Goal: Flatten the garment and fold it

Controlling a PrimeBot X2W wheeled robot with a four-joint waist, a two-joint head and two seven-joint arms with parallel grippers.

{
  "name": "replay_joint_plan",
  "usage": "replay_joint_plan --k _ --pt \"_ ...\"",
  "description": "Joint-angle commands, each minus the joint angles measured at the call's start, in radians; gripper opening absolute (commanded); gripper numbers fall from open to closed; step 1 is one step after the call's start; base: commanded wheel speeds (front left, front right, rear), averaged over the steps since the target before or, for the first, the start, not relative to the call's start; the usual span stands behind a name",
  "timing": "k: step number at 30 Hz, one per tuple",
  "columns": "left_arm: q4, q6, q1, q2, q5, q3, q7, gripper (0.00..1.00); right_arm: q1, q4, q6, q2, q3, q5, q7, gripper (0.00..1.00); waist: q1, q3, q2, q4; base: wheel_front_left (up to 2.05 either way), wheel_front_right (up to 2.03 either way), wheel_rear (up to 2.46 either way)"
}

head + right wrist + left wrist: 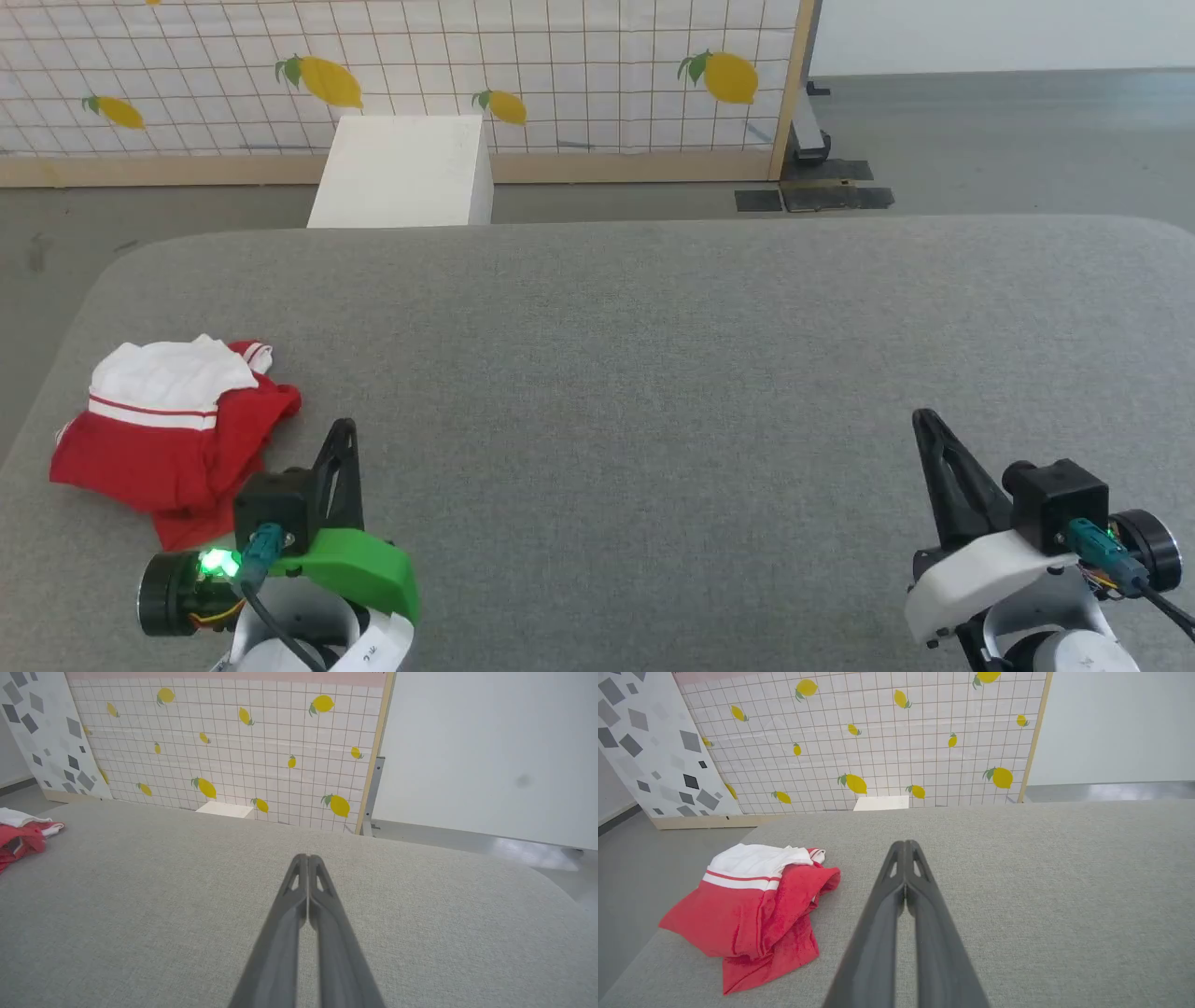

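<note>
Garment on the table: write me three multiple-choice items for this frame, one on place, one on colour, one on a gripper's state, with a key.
1. Where on the grey surface does the garment lie?
A. centre
B. near the left edge
C. near the right edge

2. What colour is the garment's body?
A. blue
B. green
C. red

3. The left gripper is:
A. shut and empty
B. open
C. shut on the garment

Key:
1 B: the head view shows it at the far left of the surface.
2 C: red cloth lies under a white sleeve.
3 A: in the left wrist view the fingers meet at the tips, apart from the garment.
</note>
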Motion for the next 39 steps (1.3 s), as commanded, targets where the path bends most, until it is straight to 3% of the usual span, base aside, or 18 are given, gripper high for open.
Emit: replay_joint_plan --k 1,39 --pt "-0.002 -0.001 0.013 -0.006 0.01 0.004 0.001 0.0 -0.019 -0.006 -0.001 0.003 0.002 -0.006 0.0 0.0 0.0 0.0 0.0 0.0 0.0 0.0 0.0" --pt "-0.002 -0.001 0.013 -0.006 0.01 0.004 0.001 0.0 -0.019 -0.006 -0.001 0.003 0.002 -0.006 0.0 0.0 0.0 0.0 0.0 0.0 0.0 0.0 0.0"
